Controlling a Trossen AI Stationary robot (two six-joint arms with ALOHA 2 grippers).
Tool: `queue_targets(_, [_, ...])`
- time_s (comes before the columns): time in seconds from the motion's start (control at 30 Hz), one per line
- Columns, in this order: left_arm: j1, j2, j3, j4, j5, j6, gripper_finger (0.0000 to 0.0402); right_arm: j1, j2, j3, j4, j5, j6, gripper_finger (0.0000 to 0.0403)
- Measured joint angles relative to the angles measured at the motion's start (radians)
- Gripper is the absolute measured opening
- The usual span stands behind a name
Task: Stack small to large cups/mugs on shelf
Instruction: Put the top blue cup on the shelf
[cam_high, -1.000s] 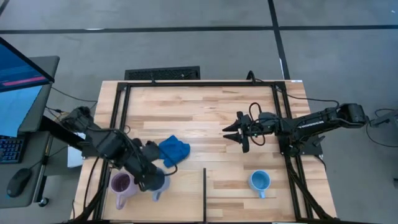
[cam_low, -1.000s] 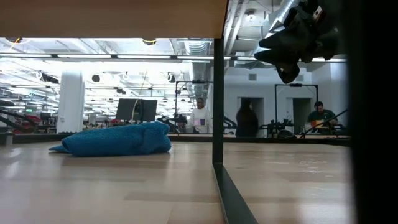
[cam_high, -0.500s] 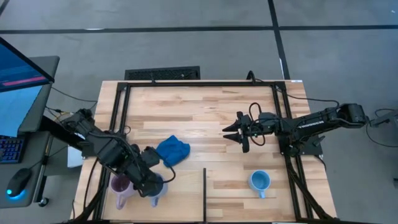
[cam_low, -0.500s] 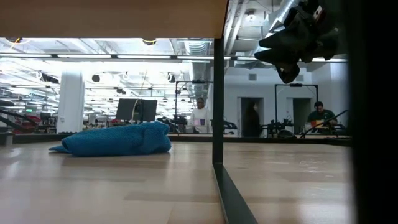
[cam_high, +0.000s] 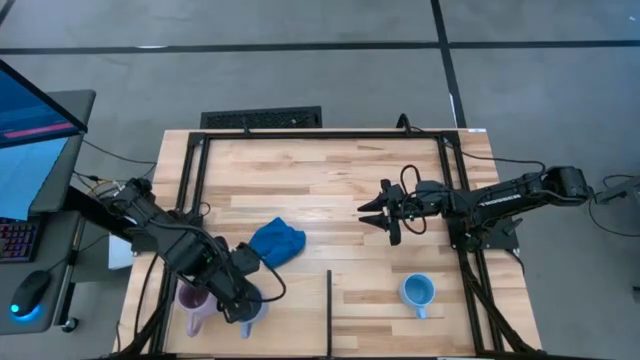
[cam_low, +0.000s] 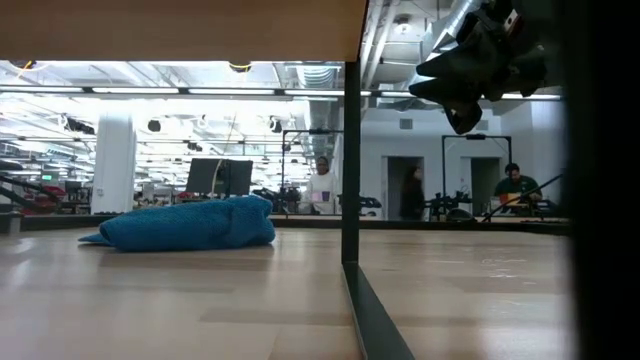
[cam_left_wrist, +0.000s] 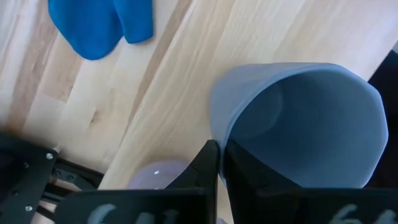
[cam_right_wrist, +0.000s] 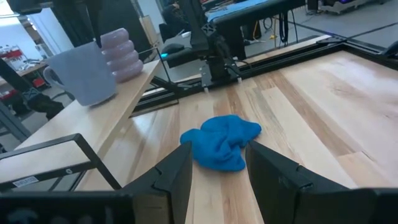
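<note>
We are gripping the grey-blue mug (cam_left_wrist: 298, 124) by its rim in our left end effector (cam_high: 240, 300), clenched, at the counter's (cam_high: 330, 190) near-left corner, just beside the lilac mug (cam_high: 192, 297). The blue cloth (cam_high: 277, 241) is lying nearby. Our right end effector (cam_high: 372, 212) is hovering released mid-counter, with the light blue mug (cam_high: 417, 291) well apart.

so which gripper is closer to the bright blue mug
Right. The right gripper hangs open over the middle of the table, up and a little left of the bright blue mug. The left gripper is across the table, shut on the grey-blue mug.
</note>
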Motion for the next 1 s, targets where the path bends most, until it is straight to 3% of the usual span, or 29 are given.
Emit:
queue_targets(0.7, [0.003, 0.013, 0.0, -0.001, -0.012, 0.001, 0.0, 0.0, 0.0, 0.0, -0.001, 0.0, 0.0, 0.0171])
queue_targets(1.0, [0.004, 0.021, 0.0, 0.0, 0.027, 0.003, 0.0, 0.0, 0.0, 0.0, 0.0, 0.0, 0.0, 0.0171])
